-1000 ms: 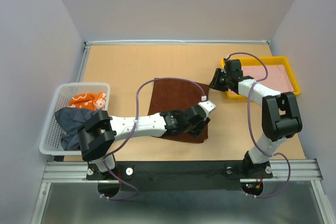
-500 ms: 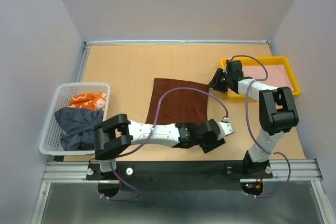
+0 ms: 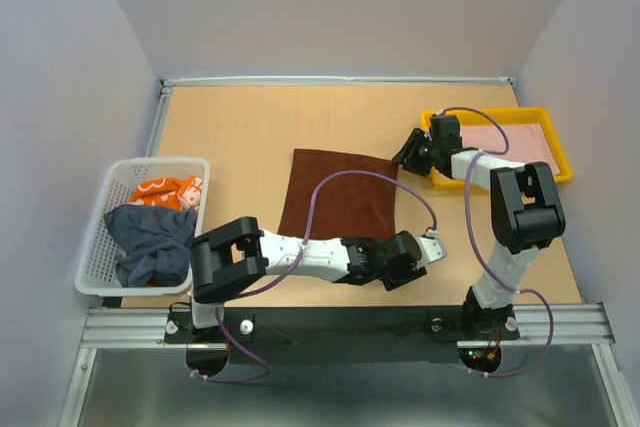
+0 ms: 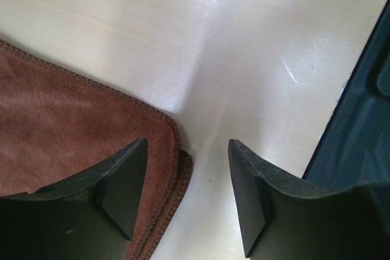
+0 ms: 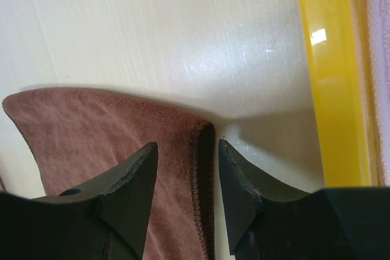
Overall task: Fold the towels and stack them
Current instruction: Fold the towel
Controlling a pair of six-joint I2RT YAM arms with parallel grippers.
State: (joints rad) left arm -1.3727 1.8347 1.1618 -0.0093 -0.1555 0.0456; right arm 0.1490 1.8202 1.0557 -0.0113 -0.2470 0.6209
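A reddish-brown towel lies folded flat in the middle of the table. My left gripper is open at its near right corner. In the left wrist view the two-layer corner lies between the two fingers. My right gripper is open at the towel's far right corner. In the right wrist view its fingers straddle the hemmed edge, and the gripper's own gap is over that edge. An orange patterned towel and a dark navy towel lie in the basket.
A white mesh basket stands at the left edge. A yellow tray with a pink cloth sits at the right, its rim close beside my right gripper. The black base rail runs along the near edge.
My left gripper has come down, moving right and toward the near side, and now sits at the towel's near right corner. The right gripper has hardly moved.
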